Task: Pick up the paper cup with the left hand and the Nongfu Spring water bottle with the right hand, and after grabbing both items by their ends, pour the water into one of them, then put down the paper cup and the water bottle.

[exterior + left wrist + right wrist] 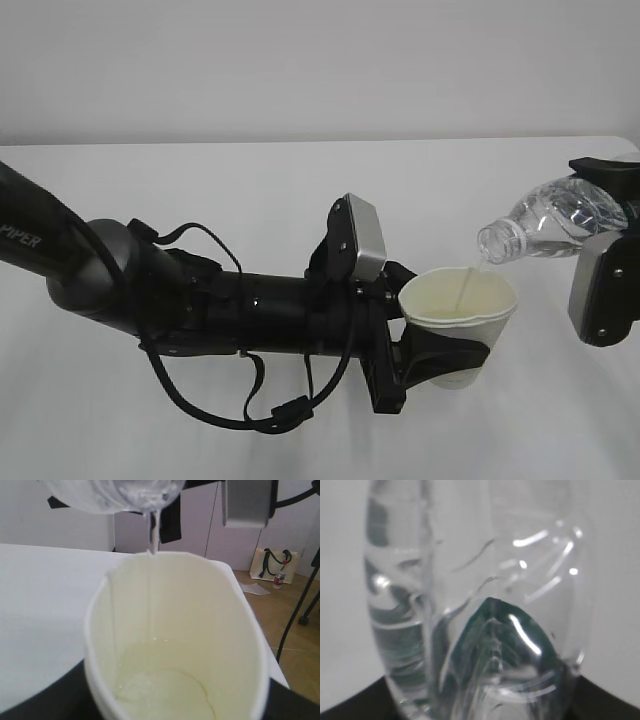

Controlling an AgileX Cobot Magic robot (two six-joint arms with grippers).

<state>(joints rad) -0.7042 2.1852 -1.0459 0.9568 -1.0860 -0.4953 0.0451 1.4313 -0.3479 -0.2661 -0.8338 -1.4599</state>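
My left gripper (440,352) is shut on the paper cup (460,308), holding it low on its wall, above the table and leaning slightly. The Nongfu Spring water bottle (548,220) lies tilted, mouth down-left over the cup's rim, with my right gripper (608,205) shut on its base end. A thin stream of water (466,283) runs from the mouth into the cup. In the left wrist view the cup (175,630) fills the frame, a shallow pool of water (165,692) lies in its bottom, and the bottle (115,492) hangs above. The right wrist view shows only the bottle (480,605) close up.
The white table (250,180) spreads under both arms, with a plain wall behind. In the left wrist view the table's far edge drops to a wooden floor with a cream bag (272,565) and a black stand leg (300,610).
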